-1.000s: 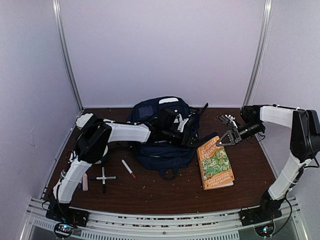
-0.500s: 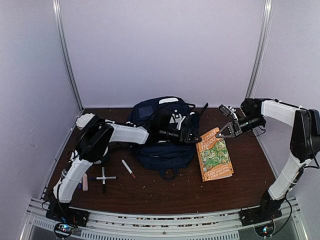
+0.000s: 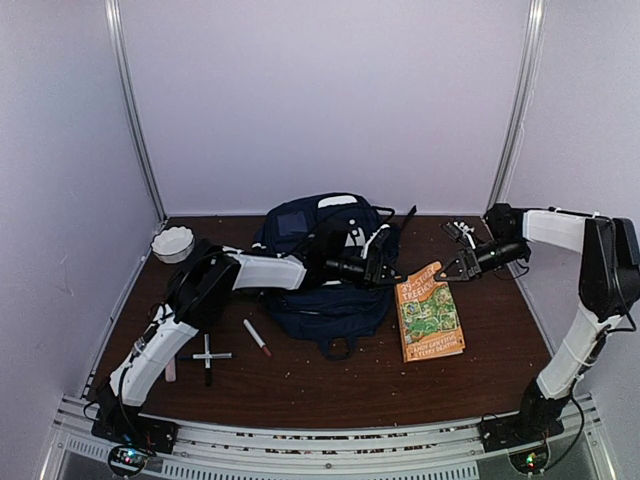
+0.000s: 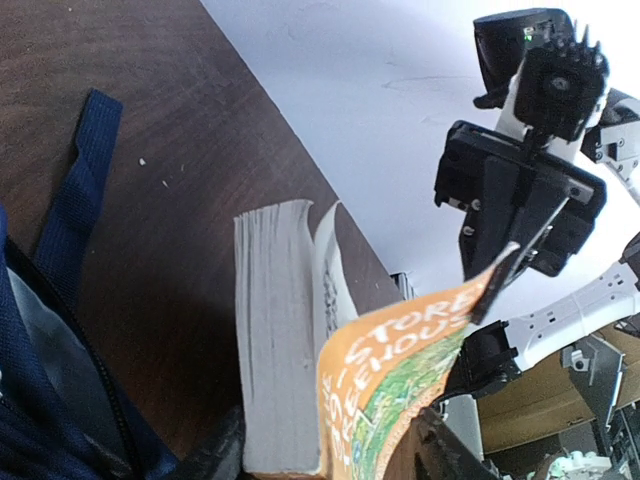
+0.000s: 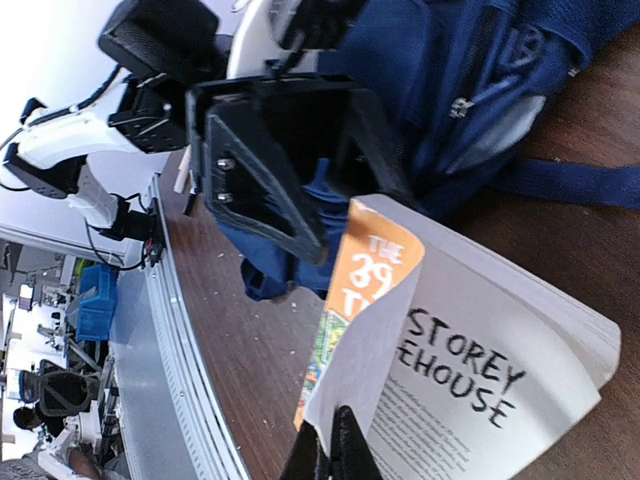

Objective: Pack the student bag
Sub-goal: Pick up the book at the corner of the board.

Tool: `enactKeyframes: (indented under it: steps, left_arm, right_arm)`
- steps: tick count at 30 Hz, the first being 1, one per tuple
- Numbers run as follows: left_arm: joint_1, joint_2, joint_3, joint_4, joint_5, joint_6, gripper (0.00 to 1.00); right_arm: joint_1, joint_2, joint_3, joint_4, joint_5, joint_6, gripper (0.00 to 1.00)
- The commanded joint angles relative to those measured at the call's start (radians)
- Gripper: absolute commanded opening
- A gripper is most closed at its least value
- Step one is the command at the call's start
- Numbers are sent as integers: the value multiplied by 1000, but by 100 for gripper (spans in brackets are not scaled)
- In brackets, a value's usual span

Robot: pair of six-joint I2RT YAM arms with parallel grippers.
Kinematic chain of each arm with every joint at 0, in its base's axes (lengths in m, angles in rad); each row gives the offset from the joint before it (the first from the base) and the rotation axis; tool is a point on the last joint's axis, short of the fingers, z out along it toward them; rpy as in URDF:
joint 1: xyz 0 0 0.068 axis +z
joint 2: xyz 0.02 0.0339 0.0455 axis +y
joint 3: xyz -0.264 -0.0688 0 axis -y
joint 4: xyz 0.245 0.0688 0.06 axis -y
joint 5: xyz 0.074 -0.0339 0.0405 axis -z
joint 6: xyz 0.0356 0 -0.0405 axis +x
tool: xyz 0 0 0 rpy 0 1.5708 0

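Top external: white-patched navy student bag (image 3: 322, 300) is lying open; right gripper (image 3: 445, 273) is pinching the book (image 3: 432, 320) cover, left gripper (image 3: 390, 272) is straddling the book, grip unclear.

On the dark table (image 3: 330, 385) the student bag (image 3: 320, 305) lies toward twelve o'clock, a book (image 3: 430, 320) at three, marker (image 3: 257, 337) and crossed pens (image 3: 207, 357) at eight, white bowl (image 3: 172, 243) at ten.

Large navy-blue student bag (image 3: 322, 308), white patches near its top, lying flat at the middle rear of the table (image 3: 330, 395) — mouth unzipped, pale grey lining showing — dark strap loop trailing toward the near edge
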Motion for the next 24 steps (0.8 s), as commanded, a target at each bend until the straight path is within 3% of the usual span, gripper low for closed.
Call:
enactKeyframes:
  steps: [1, 7, 11, 18, 24]
  left_arm:
    - [-18, 26, 29, 67, 41, -21, 50]
    - [-16, 32, 40, 68, 44, -21, 39]
    - [-17, 42, 59, 60, 49, -22, 31]
    - [-17, 43, 55, 55, 43, -22, 17]
    - [-9, -8, -6, 99, 36, -12, 3]
  right_arm:
    - [-24, 1, -54, 144, 136, 134, 2]
    - [-25, -65, -99, 224, 250, 208, 5]
    - [-24, -59, -97, 229, 285, 218, 15]
    - [-25, -38, -88, 214, 298, 211, 22]
    - [-33, -103, -87, 204, 276, 177, 37]
